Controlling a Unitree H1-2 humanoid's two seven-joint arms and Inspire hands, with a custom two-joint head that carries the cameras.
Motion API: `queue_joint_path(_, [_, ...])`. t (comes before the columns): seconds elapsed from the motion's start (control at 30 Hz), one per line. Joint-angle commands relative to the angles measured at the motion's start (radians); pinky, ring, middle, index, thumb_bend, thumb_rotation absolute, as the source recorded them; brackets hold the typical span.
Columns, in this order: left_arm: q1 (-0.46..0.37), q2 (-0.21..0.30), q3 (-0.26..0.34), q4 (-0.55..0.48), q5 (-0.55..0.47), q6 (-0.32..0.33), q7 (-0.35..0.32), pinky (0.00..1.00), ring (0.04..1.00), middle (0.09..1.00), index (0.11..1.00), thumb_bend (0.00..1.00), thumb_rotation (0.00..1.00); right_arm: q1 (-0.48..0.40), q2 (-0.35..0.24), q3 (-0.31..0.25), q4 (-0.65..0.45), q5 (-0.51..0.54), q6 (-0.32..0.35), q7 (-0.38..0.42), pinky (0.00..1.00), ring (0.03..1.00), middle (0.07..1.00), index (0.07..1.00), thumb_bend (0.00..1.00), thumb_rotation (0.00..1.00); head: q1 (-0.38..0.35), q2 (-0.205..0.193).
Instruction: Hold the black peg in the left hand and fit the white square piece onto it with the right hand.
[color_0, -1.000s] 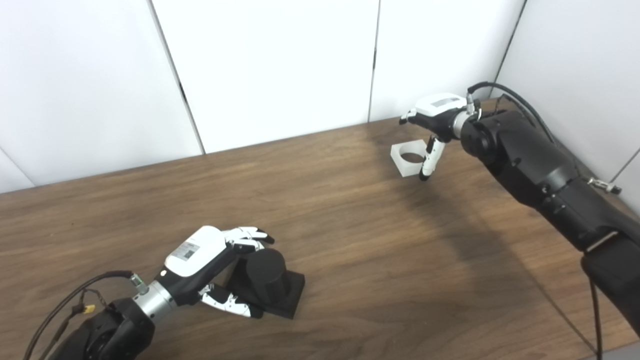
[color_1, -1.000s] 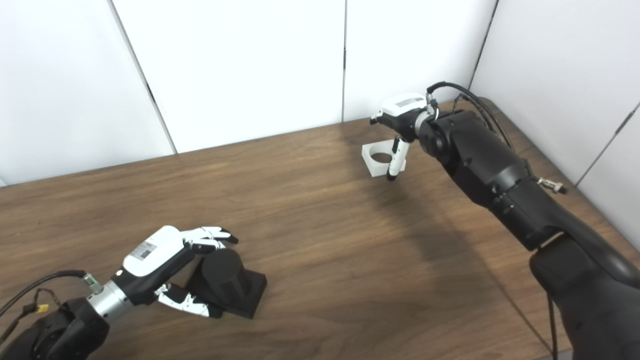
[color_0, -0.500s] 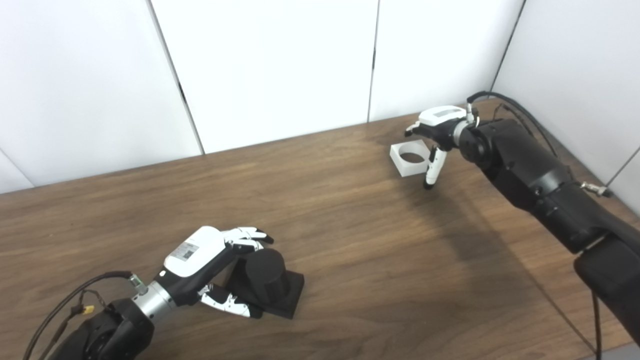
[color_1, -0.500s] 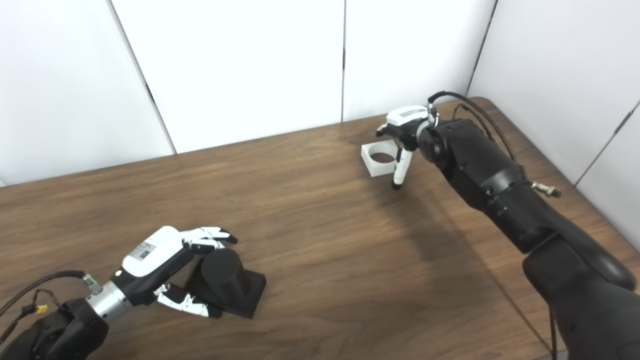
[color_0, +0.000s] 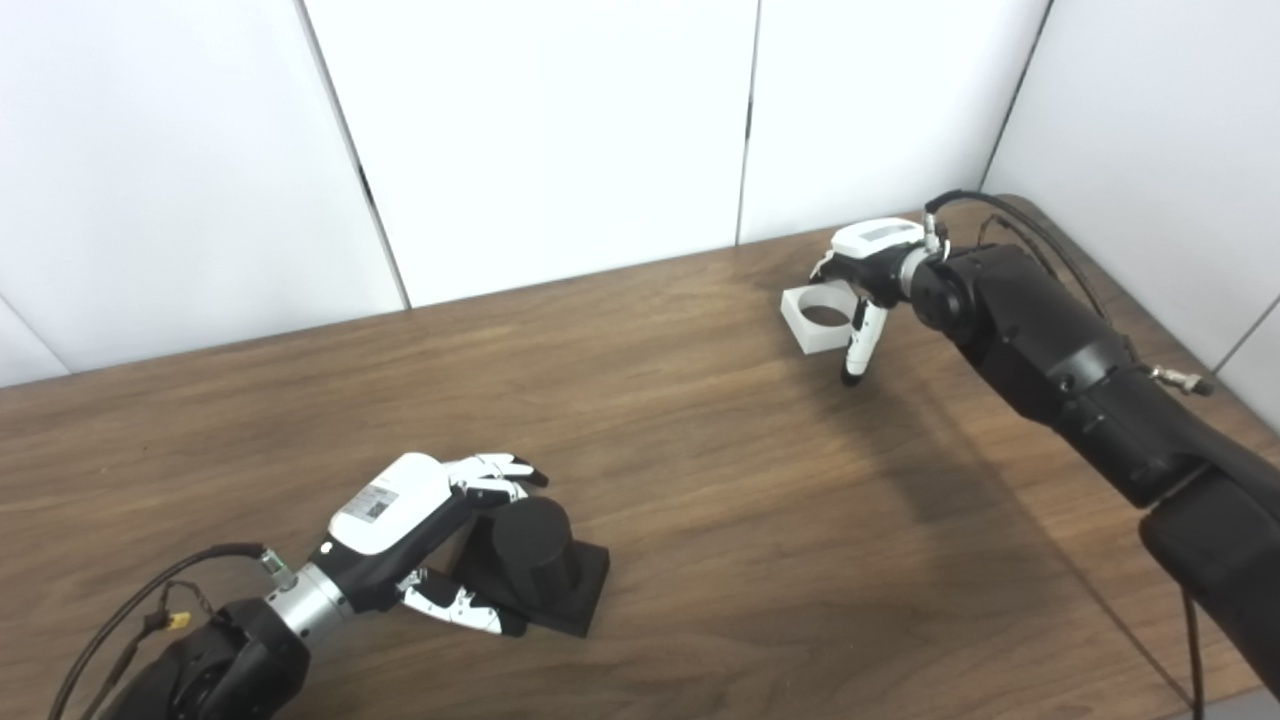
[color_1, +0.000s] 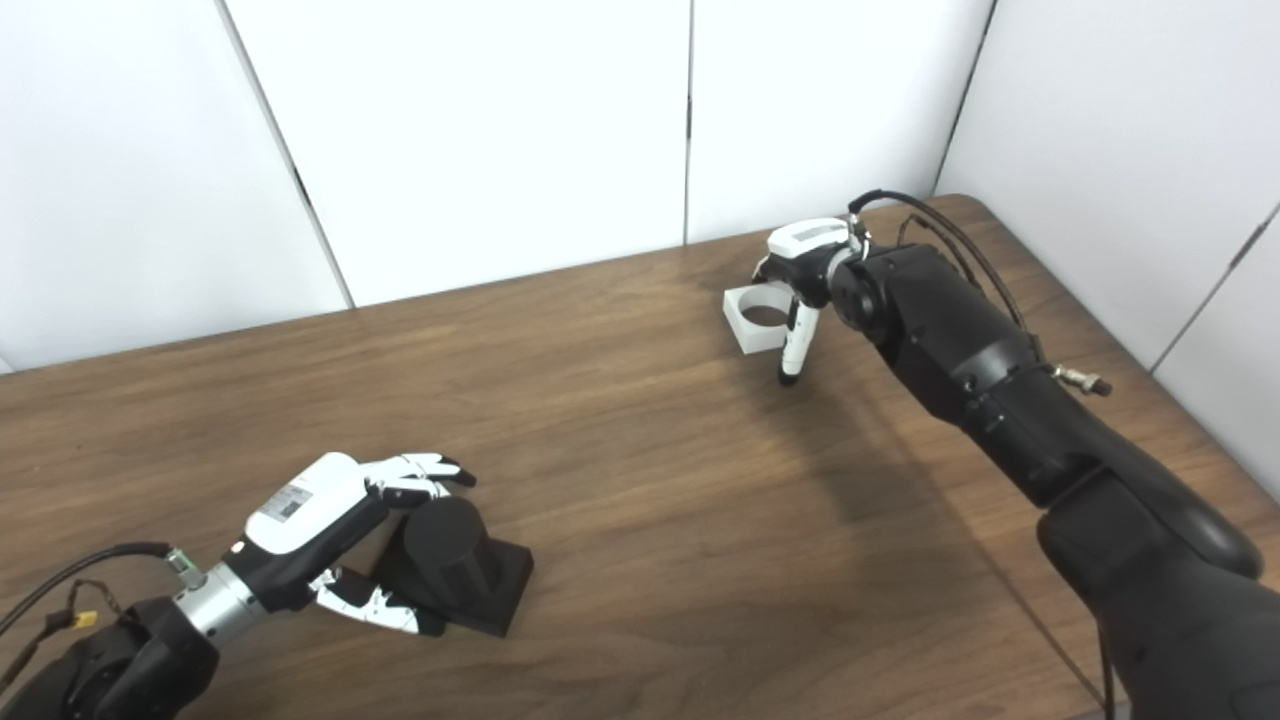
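Left hand (color_0: 425, 535): low at the near left of the tabletop (color_0: 700, 480), wrapped about the black peg (color_0: 530, 548) — fingers curled over the far side of the cylinder, thumb lying along the near edge of its base. Whether the grip is firm I cannot tell from here, but the hand is closed around it.
Black peg: a short dark cylinder standing upright on a flat square black base, and the base sits on the wood, not lifted.
Right hand (color_0: 868, 268): far across at the back right, arm stretched out long, hand hovering right at the white square piece (color_0: 815, 318). One finger (color_0: 857, 345) points straight down beside the piece's right edge, its tip at the tabletop; the other fingers reach over the piece's far side. Is it actually pinching? Cannot tell — the contact is hidden behind the hand.
White square piece: a small white block with a round hole through it, lying flat on the tabletop near the back wall (color_0: 540, 130), hole facing up.
Gap: peg and white piece are well apart — opposite corners of the work area, bare brown wood between them.
Cable (color_0: 1010, 215): a black lead loops over the right wrist.
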Motion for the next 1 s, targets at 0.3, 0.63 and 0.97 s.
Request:
queue_joint_path(0.3, [0.037,0.028,-0.014,0.030,0.065,0.011,-0.062,0.73,0.866,0.829,0.487,0.52,0.06,-0.025,-0.005,0.007,0.038,0.018,-0.038,-0.084,0.79,0.906,0.915,0.688,0.86,0.24,0.002,0.009])
queue_joint_path(0.63, [0.036,0.031,-0.015,0.032,0.064,0.011,-0.063,0.73,0.869,0.829,0.487,0.52,0.06,-0.018,-0.010,0.005,0.043,0.028,-0.072,-0.140,0.70,0.861,0.862,0.548,0.67,0.14,0.001,0.011])
queue_joint_path(0.97, [0.037,0.028,-0.009,0.027,0.064,0.011,-0.068,0.72,0.868,0.830,0.487,0.52,0.06,-0.014,-0.018,0.004,0.048,0.035,-0.094,-0.153,0.69,0.840,0.838,0.491,0.52,0.14,0.005,0.018])
